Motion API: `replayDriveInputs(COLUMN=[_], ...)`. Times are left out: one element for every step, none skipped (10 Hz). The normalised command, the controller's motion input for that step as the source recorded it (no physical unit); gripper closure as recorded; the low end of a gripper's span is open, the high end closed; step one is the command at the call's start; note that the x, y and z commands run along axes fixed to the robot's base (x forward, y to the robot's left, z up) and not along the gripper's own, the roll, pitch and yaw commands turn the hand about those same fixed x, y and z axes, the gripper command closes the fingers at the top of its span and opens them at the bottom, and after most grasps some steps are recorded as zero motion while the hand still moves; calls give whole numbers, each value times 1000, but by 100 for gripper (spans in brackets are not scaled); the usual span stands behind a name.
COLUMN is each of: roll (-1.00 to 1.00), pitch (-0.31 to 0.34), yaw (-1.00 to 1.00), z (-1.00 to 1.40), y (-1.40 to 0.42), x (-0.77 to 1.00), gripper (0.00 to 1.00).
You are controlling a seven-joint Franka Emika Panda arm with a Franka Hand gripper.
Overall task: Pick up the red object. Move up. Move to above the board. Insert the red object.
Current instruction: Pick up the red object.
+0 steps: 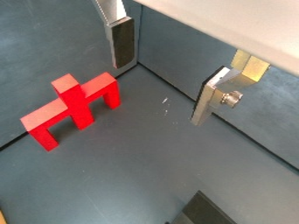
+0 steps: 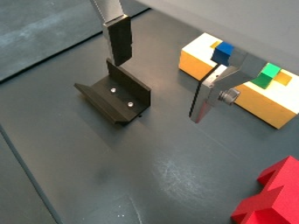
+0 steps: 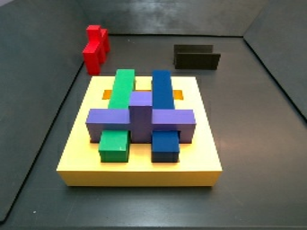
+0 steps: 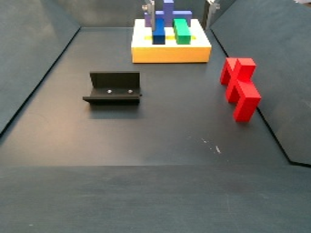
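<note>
In a wrist view my claw (image 1: 163,74) hangs wide open and empty above the worktop (image 1: 176,166), the red object (image 1: 73,107) lying ungrasped off to one side below it. In a wrist view the fixture (image 2: 117,94) sits just beneath my fingers and the board (image 2: 239,80) beyond them. In both side views the red object (image 3: 95,48) lies well apart from the board (image 4: 170,50), so I judge every step remains.

The gripper (image 2: 162,77) hung open above the floor, holding nothing. In a side view, the red object (image 4: 239,85) lay on the floor right of the fixture (image 4: 115,89), well apart from it. The board (image 4: 170,44) stood behind both, carrying blocks (image 3: 142,112).
</note>
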Motion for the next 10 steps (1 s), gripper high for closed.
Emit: replayDriveInputs(roll=[0,0,0,0,0,0,-27,-49,-46,-39], pitch=[0,-111,-197,-166,-157,-159,-150,-144,-141,-133], yaw=[-97,-454,-609,-746,-769,-811,-860,-874,-886,-894], z=[0,-54,-80,-20,0,-57,-129,-171,-163,-151], y=[0,0,0,17,40,31,3,0,0,0], x=[0,-300,-426,-337,-334,-274,-223,-209,-191,-177], gripper=[0,0,0,0,0,0,0,0,0,0])
